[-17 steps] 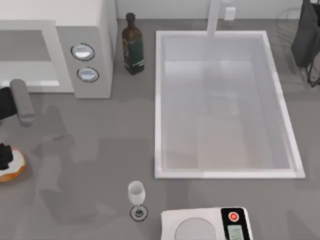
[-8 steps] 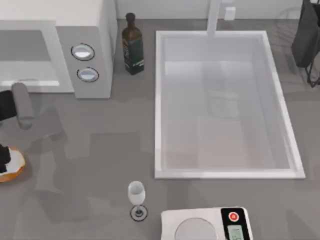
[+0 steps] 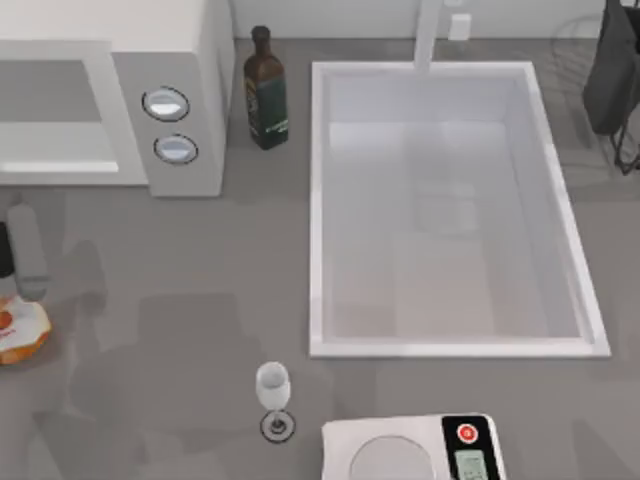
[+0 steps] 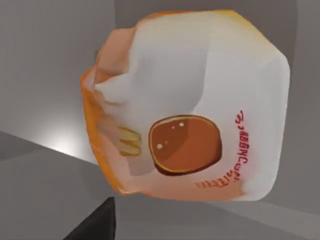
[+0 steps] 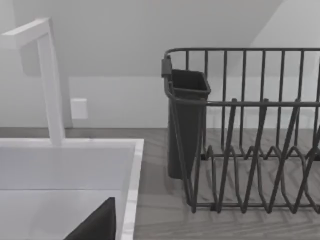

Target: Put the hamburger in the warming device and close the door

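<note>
Where the counter meets its left edge, you see the hamburger, an orange-tan lump with a pale top, lying well in front of the microwave. Your left arm shows as a grey link just behind the hamburger, at the same edge. From the left wrist, the hamburger looms close, its white wrapper bearing a printed brown bun and red lettering; one dark fingertip of the left gripper shows below it, apart from the wrapper, and you cannot tell whether the fingers are spread or pressed together.

The microwave stands at the counter's far left corner, its grey cavity exposed and two round knobs on its right panel. A dark bottle stands just right of it. A white sink fills the counter's middle and right. A wine glass and a white scale sit at the near edge.

Your right arm is out of the top view; its wrist camera looks at a dark dish rack, a white faucet and the sink rim.
</note>
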Available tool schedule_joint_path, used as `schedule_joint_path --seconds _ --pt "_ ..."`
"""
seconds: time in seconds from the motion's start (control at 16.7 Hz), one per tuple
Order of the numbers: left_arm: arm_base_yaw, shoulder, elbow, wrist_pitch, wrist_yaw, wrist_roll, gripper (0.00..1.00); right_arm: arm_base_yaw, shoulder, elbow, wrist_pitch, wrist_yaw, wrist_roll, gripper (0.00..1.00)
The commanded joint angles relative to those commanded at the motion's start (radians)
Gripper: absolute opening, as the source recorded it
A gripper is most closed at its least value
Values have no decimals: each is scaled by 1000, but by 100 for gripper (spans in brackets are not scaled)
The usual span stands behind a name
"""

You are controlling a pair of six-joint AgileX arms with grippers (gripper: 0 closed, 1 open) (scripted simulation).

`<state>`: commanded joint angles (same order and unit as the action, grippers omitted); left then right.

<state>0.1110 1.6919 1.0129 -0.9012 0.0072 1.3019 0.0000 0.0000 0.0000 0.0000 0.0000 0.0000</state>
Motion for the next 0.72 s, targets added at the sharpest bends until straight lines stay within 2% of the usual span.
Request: schedule_joint_path --seconds 0.42,0.72 --pt "-47 215 -2 231 1 -46 100 0 0 0 0 0 0 100" --pt "-54 231 -2 245 1 -54 100 0 0 0 0 0 0 100"
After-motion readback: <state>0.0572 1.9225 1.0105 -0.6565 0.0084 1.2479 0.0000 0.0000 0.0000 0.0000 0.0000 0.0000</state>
